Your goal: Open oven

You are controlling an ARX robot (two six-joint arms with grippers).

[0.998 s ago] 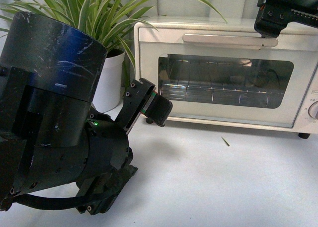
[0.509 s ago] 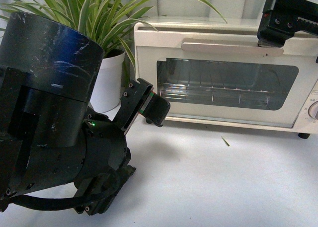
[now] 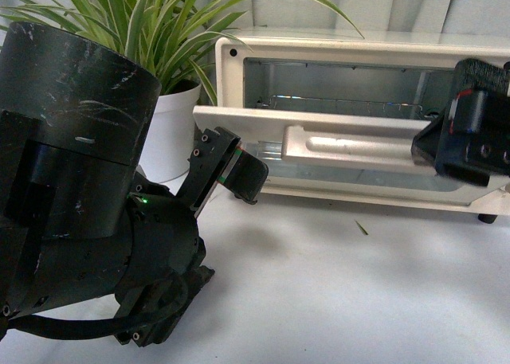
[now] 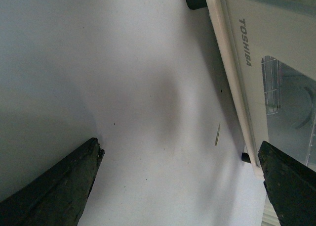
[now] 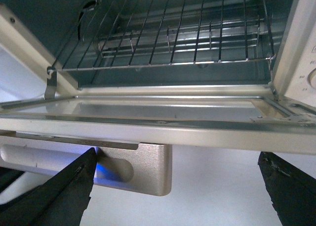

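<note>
Here, oven (image 3: 335,57) open, right pincer (image 3: 448,145) masking handle (image 3: 351,149)

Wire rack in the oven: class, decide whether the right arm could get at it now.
Probably yes: the door is lowered, leaving the wire rack exposed, though the right gripper sits low by the handle and must rise over the door.

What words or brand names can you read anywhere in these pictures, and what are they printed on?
"TOSHIBA": on the cream door frame of the oven, in the left wrist view.
Small marks beside the knob on the oven's side panel: cut off at the picture's edge and too small to read.
Nothing else readable shows; the front view shows no lettering at all.
</note>
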